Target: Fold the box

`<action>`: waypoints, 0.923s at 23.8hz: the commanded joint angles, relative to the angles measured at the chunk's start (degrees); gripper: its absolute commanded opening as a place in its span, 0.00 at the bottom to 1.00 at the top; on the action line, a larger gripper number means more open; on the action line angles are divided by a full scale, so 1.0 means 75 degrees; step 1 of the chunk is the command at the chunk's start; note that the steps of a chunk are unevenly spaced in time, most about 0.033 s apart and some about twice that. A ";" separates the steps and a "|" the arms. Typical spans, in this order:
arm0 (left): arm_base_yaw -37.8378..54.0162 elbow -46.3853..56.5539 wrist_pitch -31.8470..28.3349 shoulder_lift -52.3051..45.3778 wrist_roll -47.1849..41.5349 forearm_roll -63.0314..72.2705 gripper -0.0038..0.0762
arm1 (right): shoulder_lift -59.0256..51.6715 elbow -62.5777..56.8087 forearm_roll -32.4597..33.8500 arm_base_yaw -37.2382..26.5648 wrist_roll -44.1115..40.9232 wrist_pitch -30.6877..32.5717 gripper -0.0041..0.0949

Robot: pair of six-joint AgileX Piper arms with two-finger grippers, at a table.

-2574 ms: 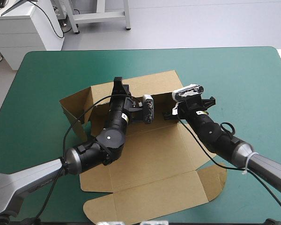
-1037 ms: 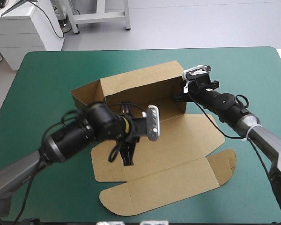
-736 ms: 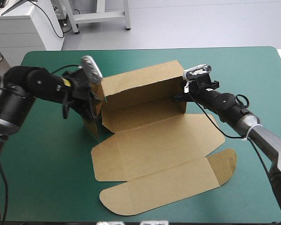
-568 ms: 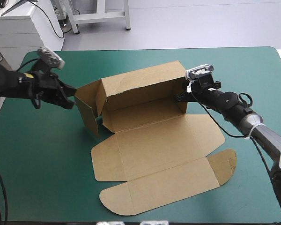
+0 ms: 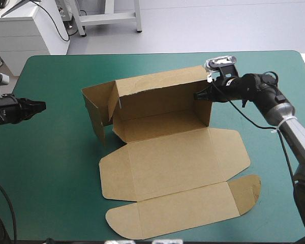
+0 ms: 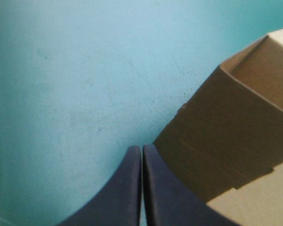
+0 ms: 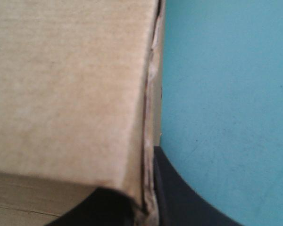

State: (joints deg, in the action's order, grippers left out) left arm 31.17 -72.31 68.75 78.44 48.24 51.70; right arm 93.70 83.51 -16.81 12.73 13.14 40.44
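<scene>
The right gripper is clamped on the box. Its black fingers are all but closed, with an upright edge of the brown board between them. One finger lies on the outer side above the teal-green cover; the other is mostly hidden behind the board. In the high view this grip sits on the right end wall, at about 2 o'clock from the box's middle, and the arm reaches in from 3 o'clock.

The left gripper holds nothing: its two fingers meet in one pointed arch over bare cover. In the high view it hangs near the table's left edge, at 9 o'clock from the box and well apart from it, pointing toward the left end wall. Its wrist view shows that wall's outer face and top corner ahead of the tips.

The box sits around the middle of the table. Its back wall stands at 12 o'clock, with both end walls raised beside it, and a short flap at the left wall is turned inward. The remaining panels lie flat toward 6 o'clock. The last long panel has a rounded tab at 5 o'clock, close to the table's near edge.
</scene>
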 commanded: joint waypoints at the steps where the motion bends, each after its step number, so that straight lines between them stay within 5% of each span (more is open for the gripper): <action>1: 0.0024 -0.0181 -0.0209 -0.0235 0.0024 0.0579 0.04 | -0.0364 0.1302 0.0582 -0.0065 -0.0990 0.0989 0.03; 5: 0.0024 -0.0173 -0.0263 -0.0235 0.0024 0.0579 0.04 | -0.0364 0.2253 0.1300 -0.0065 -0.1557 0.1913 0.03; 9: 0.0024 -0.0173 -0.0357 -0.0235 0.0024 0.0610 0.04 | 0.0010 0.3135 0.1709 -0.0065 -0.1580 0.4151 0.03; 13: 0.0024 -0.0173 -0.0271 -0.0235 0.0024 0.0762 0.04 | 0.0025 0.3079 0.0868 -0.0065 -0.1801 0.4129 0.03; 22: 0.0024 -0.0173 -0.0250 -0.0235 0.0024 0.0814 0.04 | -0.0303 0.2206 0.0929 -0.0065 -0.1955 0.4142 0.03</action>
State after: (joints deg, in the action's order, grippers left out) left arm 31.21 -72.23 67.54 78.44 48.31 53.66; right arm 95.11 100.93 -8.37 12.66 -1.03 71.56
